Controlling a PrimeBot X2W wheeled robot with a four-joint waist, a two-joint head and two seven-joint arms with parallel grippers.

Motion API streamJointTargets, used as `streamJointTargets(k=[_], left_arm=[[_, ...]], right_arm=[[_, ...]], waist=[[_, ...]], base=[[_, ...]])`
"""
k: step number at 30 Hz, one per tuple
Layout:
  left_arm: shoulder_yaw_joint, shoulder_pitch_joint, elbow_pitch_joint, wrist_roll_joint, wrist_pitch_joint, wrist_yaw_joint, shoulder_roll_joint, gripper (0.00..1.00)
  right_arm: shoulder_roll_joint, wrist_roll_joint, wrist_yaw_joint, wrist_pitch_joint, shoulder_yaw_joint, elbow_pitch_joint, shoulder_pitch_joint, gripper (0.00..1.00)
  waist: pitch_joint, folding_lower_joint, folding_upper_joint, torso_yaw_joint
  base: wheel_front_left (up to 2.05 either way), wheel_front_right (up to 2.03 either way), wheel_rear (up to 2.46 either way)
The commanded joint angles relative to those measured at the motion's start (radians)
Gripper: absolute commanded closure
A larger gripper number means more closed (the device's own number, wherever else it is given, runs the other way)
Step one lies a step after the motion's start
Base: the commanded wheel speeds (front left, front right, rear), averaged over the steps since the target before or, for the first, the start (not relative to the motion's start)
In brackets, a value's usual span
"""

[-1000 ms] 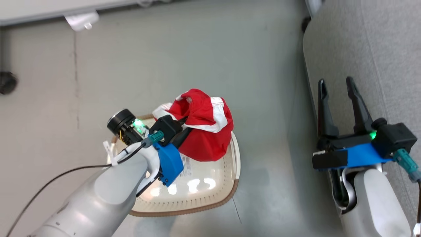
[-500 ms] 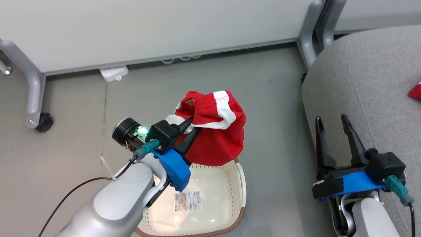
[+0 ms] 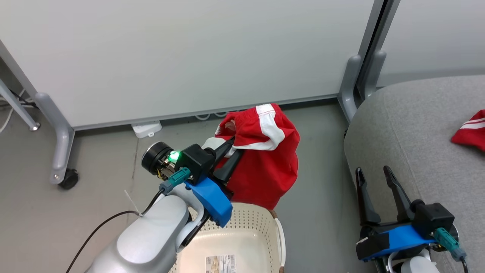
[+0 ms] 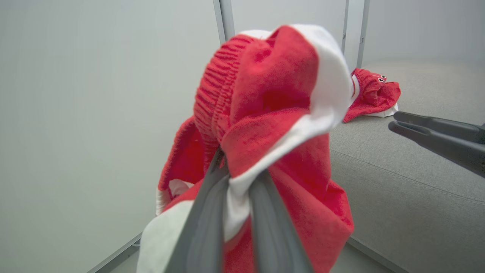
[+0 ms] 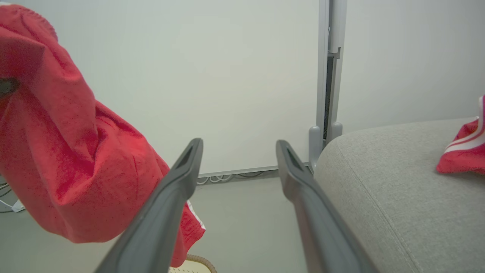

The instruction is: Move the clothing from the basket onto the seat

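The left gripper pinches a red garment by a bunched fold so it hangs clear of the basket at six o'clock, seemingly ready for the seat at three o'clock; the right gripper gapes wide, empty.

Floor strip btw hanging clothing and seat edge is open, 12 to 6 o'clock in head view. At 12 a partition panel w/ grey post shuts it off. Seat top at 2-3 mostly bare; one red garment at its far 3 o'clock edge. Right gripper, jaws apart, stands by seat edge at 5. Basket under clothing at 6
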Motion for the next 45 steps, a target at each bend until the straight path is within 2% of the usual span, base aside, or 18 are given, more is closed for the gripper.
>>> streamJointTargets(k=[1,15,25,35,45], left_arm=[[0.002,0.014,-0.006,-0.007,-0.004,0.007,-0.002,1.0],[-0.009,0.031,-0.061,-0.022,0.021,0.026,0.005,1.0],[-0.015,0.031,-0.081,-0.024,0.028,0.035,0.014,1.0],[-0.02,0.003,-0.088,-0.021,0.025,0.038,0.015,1.0],[-0.036,-0.013,-0.091,-0.017,0.023,0.032,0.006,1.0]], right_arm=[[0.0,0.002,-0.001,0.0,0.003,0.002,0.019,0.0],[0.001,0.009,-0.001,0.0,0.058,-0.01,0.058,0.0],[-0.02,0.006,-0.001,0.0,0.207,-0.025,0.02,0.0],[-0.057,0.022,-0.001,0.0,0.357,0.052,-0.109,0.0],[-0.049,0.032,-0.001,0.0,0.447,0.168,-0.27,0.0]], waist=[[-0.023,0.0001,0.0,-0.003],[-0.072,0.0001,0.0,-0.005],[-0.064,0.0001,0.0,-0.007],[-0.035,0.0001,0.0,0.002],[-0.005,0.0001,0.0,0.017]], base=[[0.0,0.0,0.0],[0.0,0.0,0.0],[0.0,0.0,0.0],[0.0,0.0,0.0],[0.0,0.0,0.0]])
